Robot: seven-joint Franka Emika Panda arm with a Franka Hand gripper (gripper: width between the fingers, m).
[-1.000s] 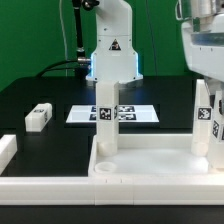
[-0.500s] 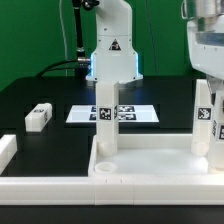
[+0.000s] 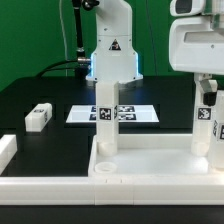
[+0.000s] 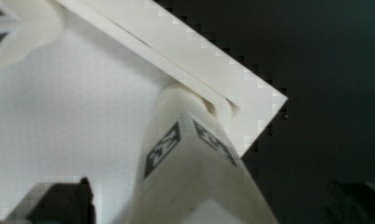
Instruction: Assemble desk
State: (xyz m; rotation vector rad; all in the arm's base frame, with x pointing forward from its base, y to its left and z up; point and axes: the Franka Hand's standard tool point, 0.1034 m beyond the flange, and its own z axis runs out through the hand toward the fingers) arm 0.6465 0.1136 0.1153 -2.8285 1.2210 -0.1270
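Note:
The desk top (image 3: 150, 160), a white rimmed tray, lies at the front of the black table. Three white tagged legs stand upright in its corners, one towards the exterior view's left (image 3: 107, 125) and two towards its right (image 3: 204, 125). My gripper (image 3: 207, 86) hangs just above a right leg, open. In the wrist view that leg (image 4: 202, 165) rises from the tray's corner (image 4: 255, 95) between my two dark fingers (image 4: 63, 202), which stand wide apart and clear of its sides. A fourth leg (image 3: 38, 117) lies loose on the table at the left.
The marker board (image 3: 140, 114) lies flat behind the tray, before the robot's base (image 3: 112, 55). A low white rail (image 3: 50, 188) runs along the table's front edge, with a short piece (image 3: 6, 150) at the left.
The jaws have spread wide and let go of a right leg. The gripper has moved a little at the same height. The leg stays upright in the tray's corner.

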